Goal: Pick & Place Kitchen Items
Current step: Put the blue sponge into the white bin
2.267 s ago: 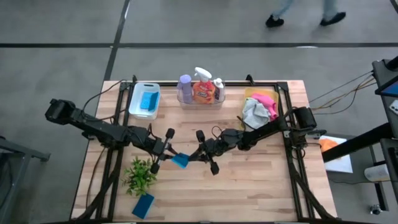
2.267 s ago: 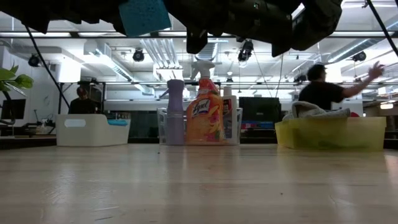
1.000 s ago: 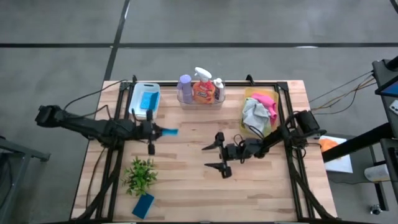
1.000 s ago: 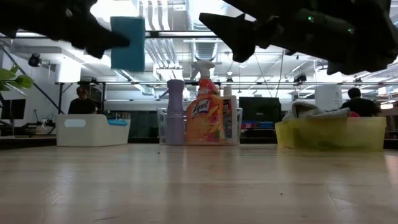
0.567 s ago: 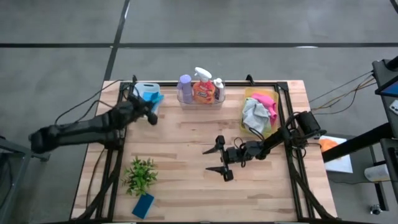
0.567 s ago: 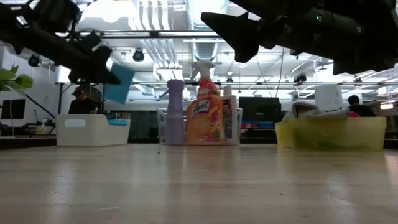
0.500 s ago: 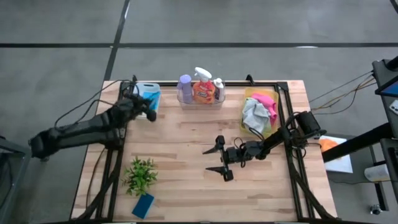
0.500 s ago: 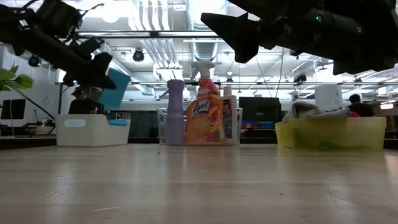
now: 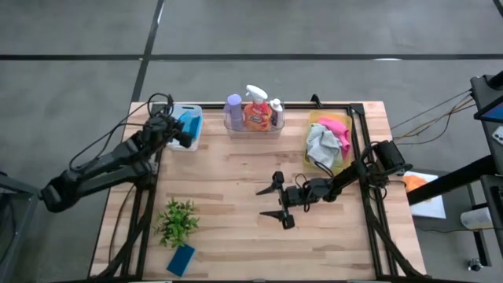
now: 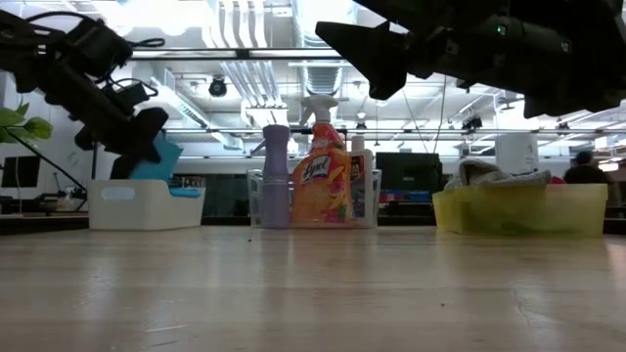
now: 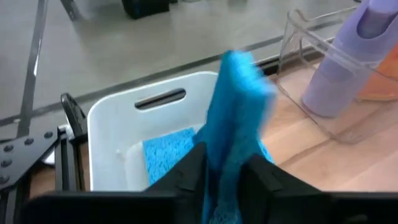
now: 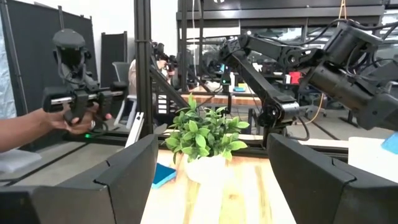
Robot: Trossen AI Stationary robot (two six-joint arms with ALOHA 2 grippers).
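My left gripper [image 9: 180,135] hangs over the white tray [image 9: 172,134] at the table's far left, shut on a blue sponge [image 11: 234,118]. In the low view the sponge [image 10: 159,159] stands just above the tray's rim [image 10: 145,193]. Another blue sponge [image 11: 169,153] lies flat in the tray. A third blue sponge [image 9: 181,259] lies on the table near the front edge. My right gripper [image 9: 277,201] hovers open over the table's middle, touching nothing. My left gripper pinches the blue sponge by its two broad faces [image 11: 225,163] between its two fingers [image 11: 188,178]. The sponge stands on edge and sticks out past the fingertips, clear of the tray's floor. The fingers slant down from the table's near left.
A clear tray [image 9: 253,126] at the far edge holds the purple bottle [image 9: 233,108], the orange spray bottle [image 9: 256,115] and the small white bottle [image 9: 276,110]. The yellow tray [image 9: 317,119] holds grey and pink cloths [image 9: 327,138]. A potted plant [image 9: 177,222] stands near left. A person's hand [image 12: 74,115] shows beyond the table.
My left gripper has carried the blue sponge toward the table's far left, from over the open table to over the white tray, and has come down until the sponge stands just above the tray's rim. The sponge has tipped on the way. My right gripper has opened wide and shifted a little.
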